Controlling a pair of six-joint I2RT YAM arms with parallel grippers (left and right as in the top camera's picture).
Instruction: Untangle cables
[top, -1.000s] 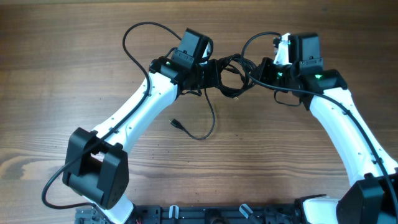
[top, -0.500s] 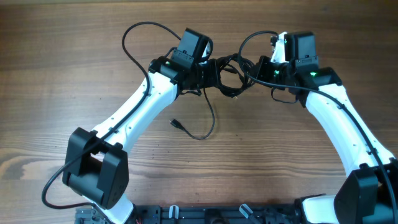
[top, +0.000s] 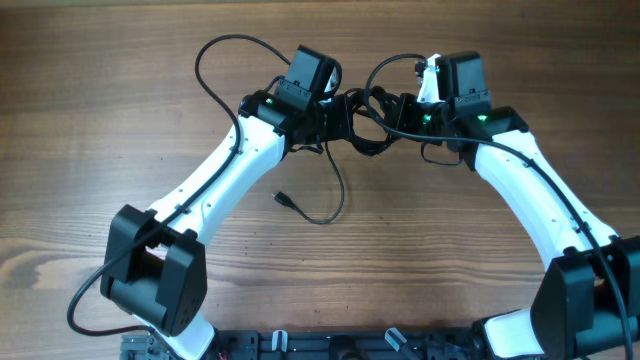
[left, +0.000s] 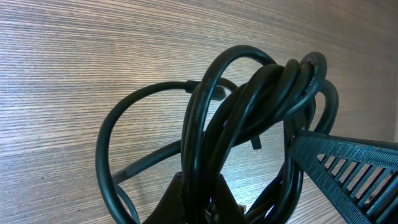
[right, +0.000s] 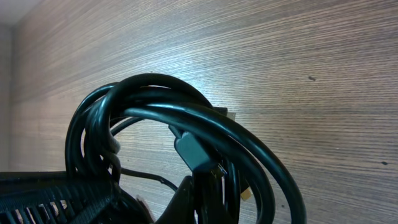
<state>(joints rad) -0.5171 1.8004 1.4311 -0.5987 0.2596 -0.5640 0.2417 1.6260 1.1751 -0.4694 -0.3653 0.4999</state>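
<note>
The cables (top: 366, 98) form a tangled black bundle, held off the wooden table between both grippers at the far middle. My left gripper (top: 348, 118) is shut on the bundle's left side; in the left wrist view the loops (left: 249, 106) rise straight out of its closed fingers (left: 186, 202). My right gripper (top: 400, 112) is shut on the right side, with the coils (right: 149, 106) and a grey plug (right: 193, 152) right above its fingers (right: 186, 202). One loose strand (top: 341, 190) hangs down to the table and ends in a small plug (top: 284, 198).
The left arm's own thicker wire (top: 212, 60) loops out over the table at the far left. The arm bases (top: 155, 270) stand at the near edge. The other gripper's ribbed finger shows in each wrist view (left: 348, 168) (right: 56, 193).
The right arm has moved left toward the left gripper, bringing the two grippers closer and bunching the bundle. The left arm and the loose strand have stayed still.
</note>
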